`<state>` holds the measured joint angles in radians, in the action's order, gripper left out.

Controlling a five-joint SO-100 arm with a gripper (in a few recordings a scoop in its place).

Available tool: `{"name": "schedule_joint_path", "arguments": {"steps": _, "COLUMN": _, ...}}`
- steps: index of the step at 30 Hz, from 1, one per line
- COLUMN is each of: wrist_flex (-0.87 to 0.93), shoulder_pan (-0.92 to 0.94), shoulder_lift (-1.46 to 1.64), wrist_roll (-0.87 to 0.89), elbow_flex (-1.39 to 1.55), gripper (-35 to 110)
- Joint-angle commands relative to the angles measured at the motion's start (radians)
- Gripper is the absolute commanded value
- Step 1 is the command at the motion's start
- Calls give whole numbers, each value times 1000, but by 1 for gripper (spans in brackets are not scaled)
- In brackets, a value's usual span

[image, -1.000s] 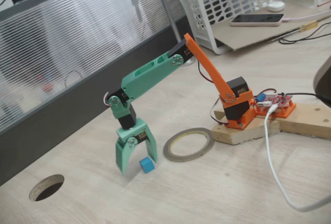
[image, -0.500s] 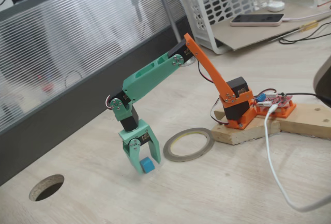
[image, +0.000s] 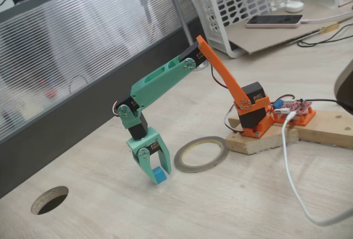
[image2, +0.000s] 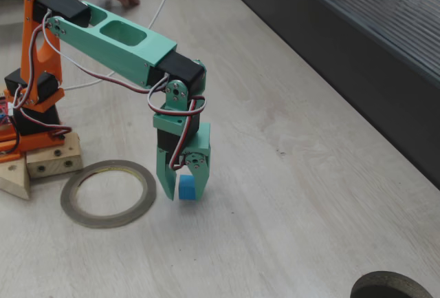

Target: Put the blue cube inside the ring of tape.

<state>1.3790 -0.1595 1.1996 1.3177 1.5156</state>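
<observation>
Claw (image: 155,175) still closing on the blue cube (image2: 186,188); once it grips, lift clear of the bench (image: 231,206), then carry over the ring of tape (image: 201,153) and drop dead centre.

The arm (image: 165,79) has an orange base and lower link, a mint-green upper link with slotted cut-outs, black servo blocks at the joints, and red, white and black wires. The gripper (image: 156,175) is mint-green plastic with visible screws.

Hobby workbench: circuit board (image: 293,108), cables (image: 292,167).
</observation>
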Motion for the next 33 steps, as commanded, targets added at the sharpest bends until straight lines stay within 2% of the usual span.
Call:
{"name": "schedule_joint_path", "arguments": {"steps": 1, "wrist_flex": 11, "shoulder_pan": -9, "shoulder_lift": 34, "wrist_roll": 5, "elbow_flex": 5, "gripper": 27}}
{"name": "schedule_joint_path", "arguments": {"steps": 8, "wrist_flex": 11, "shoulder_pan": -11, "shoulder_lift": 34, "wrist_roll": 5, "elbow_flex": 5, "gripper": 27}}
{"name": "schedule_joint_path", "arguments": {"steps": 17, "wrist_flex": 9, "shoulder_pan": -8, "shoulder_lift": 35, "wrist_roll": 5, "elbow_flex": 2, "gripper": 3}}
{"name": "schedule_joint_path", "arguments": {"steps": 33, "wrist_flex": 9, "shoulder_pan": -17, "shoulder_lift": 64, "wrist_roll": 5, "elbow_flex": 2, "gripper": 3}}
